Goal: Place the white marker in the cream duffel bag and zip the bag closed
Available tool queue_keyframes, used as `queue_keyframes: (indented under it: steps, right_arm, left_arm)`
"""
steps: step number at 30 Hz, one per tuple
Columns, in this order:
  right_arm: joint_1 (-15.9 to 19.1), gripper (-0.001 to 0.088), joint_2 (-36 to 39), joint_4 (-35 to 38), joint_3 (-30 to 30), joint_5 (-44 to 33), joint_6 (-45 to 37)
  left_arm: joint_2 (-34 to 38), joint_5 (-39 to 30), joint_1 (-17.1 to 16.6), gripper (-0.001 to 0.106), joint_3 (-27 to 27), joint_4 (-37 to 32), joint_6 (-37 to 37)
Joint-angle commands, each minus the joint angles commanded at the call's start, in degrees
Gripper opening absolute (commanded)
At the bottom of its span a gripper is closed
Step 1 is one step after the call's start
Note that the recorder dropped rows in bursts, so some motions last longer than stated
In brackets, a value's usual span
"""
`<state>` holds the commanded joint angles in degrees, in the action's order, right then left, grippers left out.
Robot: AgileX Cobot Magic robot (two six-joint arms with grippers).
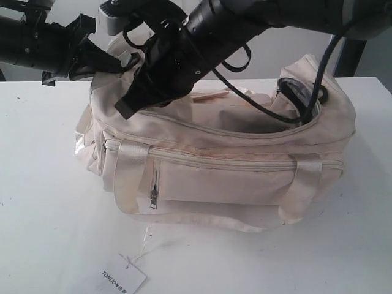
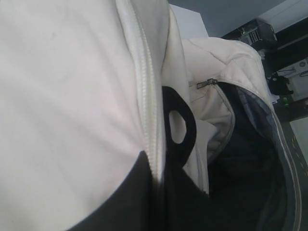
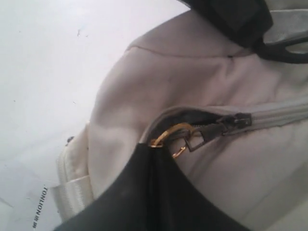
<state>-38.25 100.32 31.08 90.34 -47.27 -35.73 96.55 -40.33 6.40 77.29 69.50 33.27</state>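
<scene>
The cream duffel bag point(image 1: 233, 171) lies lengthwise on the white table, its curved top zipper gaping at the right end over the dark grey lining point(image 1: 300, 98). My right gripper point(image 1: 127, 104) reaches across to the bag's left end. In the right wrist view this gripper point(image 3: 155, 150) is shut on the gold ring pull point(image 3: 168, 134). My left gripper point(image 1: 122, 63) is at the same end. Seen from the left wrist, the left gripper point(image 2: 161, 178) is shut on the bag's zipper edge point(image 2: 147, 101), beside a black D-ring point(image 2: 179, 126). The white marker is not in view.
A white paper tag printed TONLION point(image 1: 122, 277) lies on the table point(image 1: 49, 184) in front of the bag, tied by a thin string. A front pocket zipper pull point(image 1: 154, 195) hangs between the strap handles. A black cable point(image 1: 318, 67) loops over the bag's right end.
</scene>
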Motion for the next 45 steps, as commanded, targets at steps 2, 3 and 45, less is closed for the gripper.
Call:
queue_keyframes:
  steps: [2, 3, 45]
  right_arm:
    - [0.0, 0.0, 0.0, 0.5, 0.0, -1.3, 0.0]
    - [0.0, 0.0, 0.0, 0.5, 0.0, -2.2, 0.0]
    - [0.0, 0.0, -0.9, -6.0, 0.0, -22.7, 7.3]
  left_arm:
    - [0.0, 0.0, 0.0, 0.0, 0.0, 0.0, 0.0]
    - [0.0, 0.0, 0.0, 0.0, 0.0, 0.0, 0.0]
    - [3.1, 5.8, 0.0, 0.0, -0.6, -10.9, 2.5]
